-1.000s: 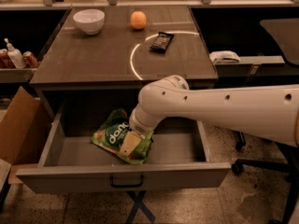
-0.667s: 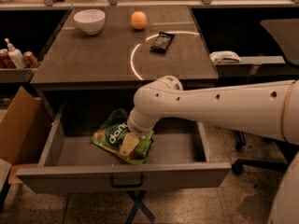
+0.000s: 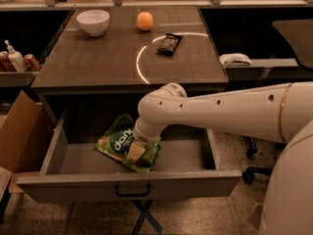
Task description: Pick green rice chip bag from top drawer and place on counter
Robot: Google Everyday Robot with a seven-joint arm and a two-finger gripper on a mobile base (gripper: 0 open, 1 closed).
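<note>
The green rice chip bag point(image 3: 116, 142) lies crinkled in the middle of the open top drawer point(image 3: 132, 184), its dark "dang" logo facing up. My gripper point(image 3: 136, 151) reaches down into the drawer from the right and sits on the bag's right half, covering part of it. The white arm point(image 3: 220, 112) crosses over the drawer's right side. The counter point(image 3: 98, 62), with its thin white circle line, is just behind and above the drawer.
On the counter stand a white bowl point(image 3: 93, 21), an orange point(image 3: 145, 20) and a small black wrapper point(image 3: 169, 44). A cardboard box point(image 3: 19, 131) stands left of the drawer. Bottles point(image 3: 14, 58) sit on a left shelf, and a white object point(image 3: 234, 59) on a right ledge.
The arm's elbow has shifted slightly left over the drawer. The gripper stays on the bag, and the bag has barely moved.
</note>
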